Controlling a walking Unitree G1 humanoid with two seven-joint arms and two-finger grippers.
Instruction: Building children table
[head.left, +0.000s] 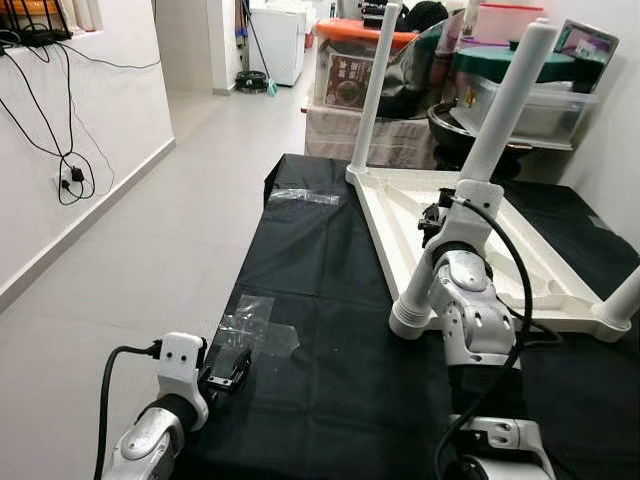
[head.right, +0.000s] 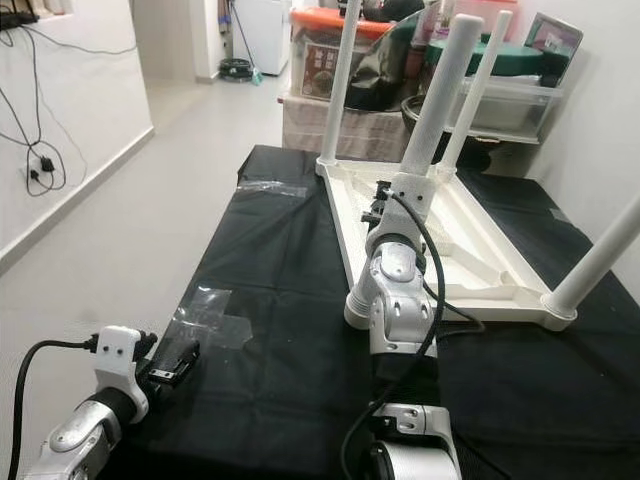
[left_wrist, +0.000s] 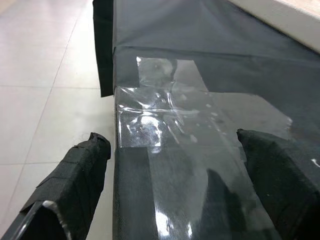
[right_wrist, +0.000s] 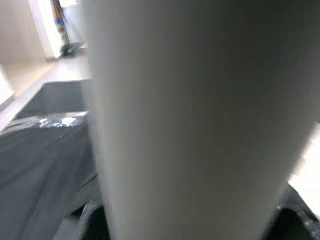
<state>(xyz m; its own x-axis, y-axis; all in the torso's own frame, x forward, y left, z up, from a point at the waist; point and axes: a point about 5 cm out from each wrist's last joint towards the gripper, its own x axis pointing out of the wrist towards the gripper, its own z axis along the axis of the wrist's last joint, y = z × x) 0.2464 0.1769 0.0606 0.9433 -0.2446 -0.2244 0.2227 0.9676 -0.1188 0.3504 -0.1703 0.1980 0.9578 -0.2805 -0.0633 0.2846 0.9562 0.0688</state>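
Left eye view: a white children's table (head.left: 470, 235) lies upside down on a black-covered surface (head.left: 330, 300), legs pointing up. The right gripper (head.left: 436, 222) is at the near leg (head.left: 500, 110); whether its fingers are spread cannot be told. The left gripper (left_wrist: 175, 165) hovers over clear tape (left_wrist: 165, 120) at the surface's edge, fingers (left_wrist: 75, 175) spread apart.

Around your work surface: cloth, tape, floor and storage.

You have a black cloth (head.left: 330, 300) covering the surface, with clear tape (head.left: 255, 325) at its left edge and another strip (head.left: 305, 196) near the far left corner. Past the far edge you see stacked storage bins (head.left: 520, 100). Left of it lies grey tiled floor (head.left: 150, 220), with black cables (head.left: 60, 160) on the white wall.
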